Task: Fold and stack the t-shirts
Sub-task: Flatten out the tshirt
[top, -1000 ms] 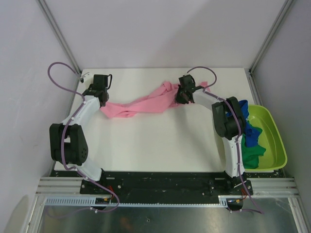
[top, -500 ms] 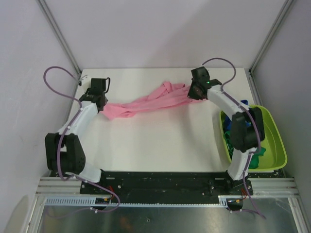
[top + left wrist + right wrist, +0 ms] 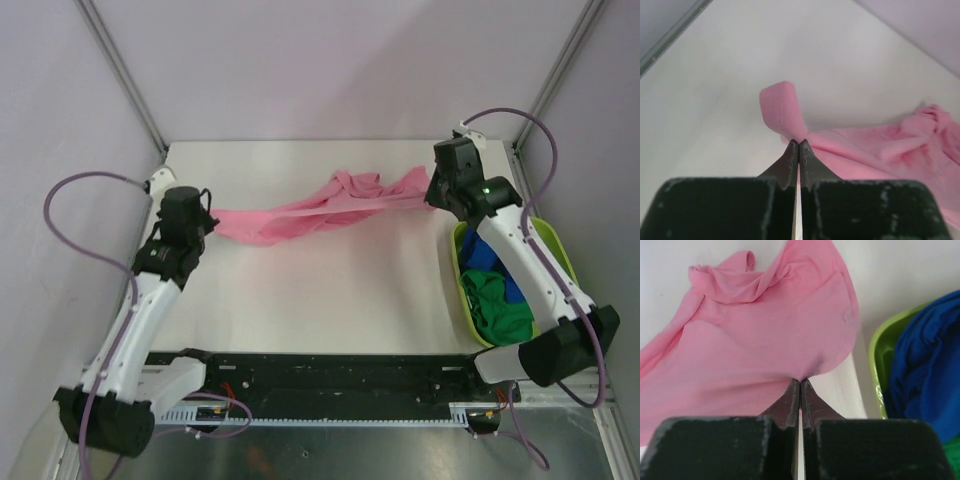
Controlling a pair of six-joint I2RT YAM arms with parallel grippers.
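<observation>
Pink shirt [image 3: 320,205]: being stretched along the far counter [image 3: 330,290], tauter than a second ago. Left claw [image 3: 798,144], right claw [image 3: 799,382]: each pinching one end, drawing apart. Flattening is proceeding; folding is likely coming next.

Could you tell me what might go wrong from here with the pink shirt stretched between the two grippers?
1. The left gripper and right gripper each pinch only a thin bit of the shirt at its edge; more pull may slip it free.
2. The shirt is bunched and twisted mid-span, so laying it down now would likely trap creases.
3. The right gripper sits close to the tub; a trailing corner could catch its rim.
</observation>
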